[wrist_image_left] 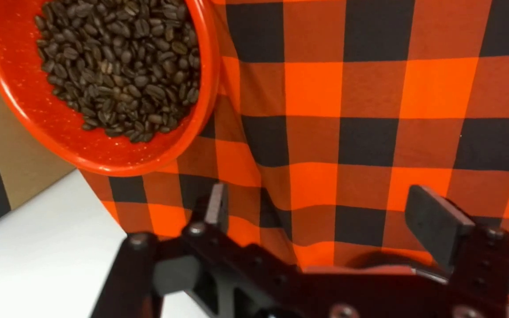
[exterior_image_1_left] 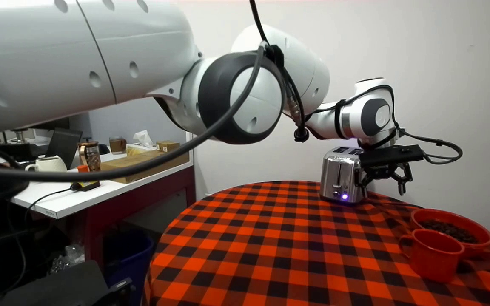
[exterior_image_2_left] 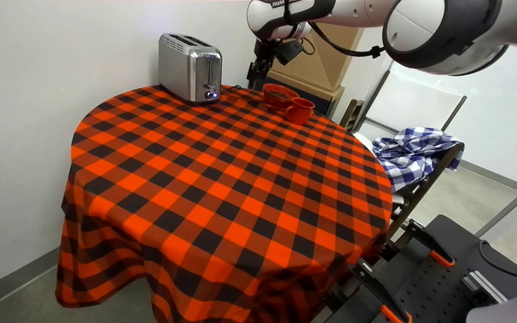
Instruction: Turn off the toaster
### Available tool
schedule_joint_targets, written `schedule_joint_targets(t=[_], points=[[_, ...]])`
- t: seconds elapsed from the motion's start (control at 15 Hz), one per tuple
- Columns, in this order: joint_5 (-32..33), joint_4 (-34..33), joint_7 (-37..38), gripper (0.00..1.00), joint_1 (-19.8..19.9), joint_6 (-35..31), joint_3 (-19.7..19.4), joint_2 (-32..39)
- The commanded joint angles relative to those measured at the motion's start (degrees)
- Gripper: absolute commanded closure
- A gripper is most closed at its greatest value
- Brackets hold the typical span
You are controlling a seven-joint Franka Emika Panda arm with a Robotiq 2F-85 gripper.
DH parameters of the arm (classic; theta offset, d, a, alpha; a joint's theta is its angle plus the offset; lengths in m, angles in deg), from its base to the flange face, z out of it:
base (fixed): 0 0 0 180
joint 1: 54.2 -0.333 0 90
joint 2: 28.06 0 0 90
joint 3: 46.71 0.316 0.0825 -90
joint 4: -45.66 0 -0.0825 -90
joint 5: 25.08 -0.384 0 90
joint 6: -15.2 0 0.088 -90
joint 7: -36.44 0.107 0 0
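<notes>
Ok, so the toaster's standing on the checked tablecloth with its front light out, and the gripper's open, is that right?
Not quite: the front light is lit, as both exterior views show. The rest holds: the toaster stands on the checked tablecloth, and the gripper is open.

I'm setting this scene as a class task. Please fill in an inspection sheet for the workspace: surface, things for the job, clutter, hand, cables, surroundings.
Surface: checked cloth, creased in places.
Job's things: toaster upright on the cloth, close to the wall; light on its front lit.
Clutter: bowl of beans with a mug beside it; whether these two touch, cannot tell.
Hand: open, nothing held.
Cables: black cable hanging off the arm; a loop sticks out near the hand.
Surroundings: cluttered desk; chair with a blue-and-white cloth on it.
</notes>
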Motion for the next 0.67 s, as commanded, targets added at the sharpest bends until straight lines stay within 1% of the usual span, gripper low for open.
schedule_joint_targets(t=[0.0, 0.07, 0.6], points=[[-2.27, -6.66, 0.86, 0.00, -0.31, 1.23, 0.94, 4.14], [-2.38, -5.07, 0.88, 0.00, -0.30, 0.16, 1.55, 3.40], [-3.12, -5.49, 2.12, 0.00, -0.11, -3.04, 4.06, 5.66]])
